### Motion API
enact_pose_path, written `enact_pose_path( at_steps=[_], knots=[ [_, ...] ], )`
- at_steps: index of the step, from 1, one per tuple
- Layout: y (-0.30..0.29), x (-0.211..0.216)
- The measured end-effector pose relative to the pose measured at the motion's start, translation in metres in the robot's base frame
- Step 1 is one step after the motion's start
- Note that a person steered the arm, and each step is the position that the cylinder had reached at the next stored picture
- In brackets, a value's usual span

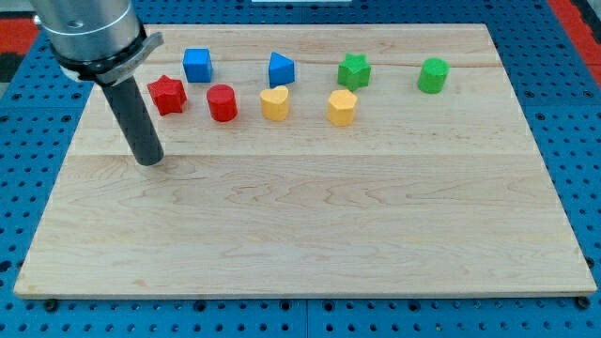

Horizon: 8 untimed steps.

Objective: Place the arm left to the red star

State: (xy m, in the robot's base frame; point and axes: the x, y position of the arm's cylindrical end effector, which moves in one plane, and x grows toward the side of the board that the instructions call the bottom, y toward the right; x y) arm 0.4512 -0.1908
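The red star [167, 95] lies near the view's top left of the wooden board [310, 244]. My tip [150, 161] rests on the board below and slightly left of the star, a short gap away, not touching it. The dark rod rises up and to the left from the tip, passing just left of the star.
A red cylinder [222, 102] sits right of the star. A blue cube [197, 65] and a blue block [281, 69] lie along the top. A yellow heart [274, 102], a yellow block [342, 107], a green star [354, 70] and a green cylinder [433, 75] lie further right.
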Motion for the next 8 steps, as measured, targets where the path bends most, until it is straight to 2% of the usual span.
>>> enact_pose_path(
  at_steps=[1, 6, 8],
  knots=[
    [-0.019, 0.0],
    [-0.031, -0.019],
    [-0.058, -0.077]
  ],
)
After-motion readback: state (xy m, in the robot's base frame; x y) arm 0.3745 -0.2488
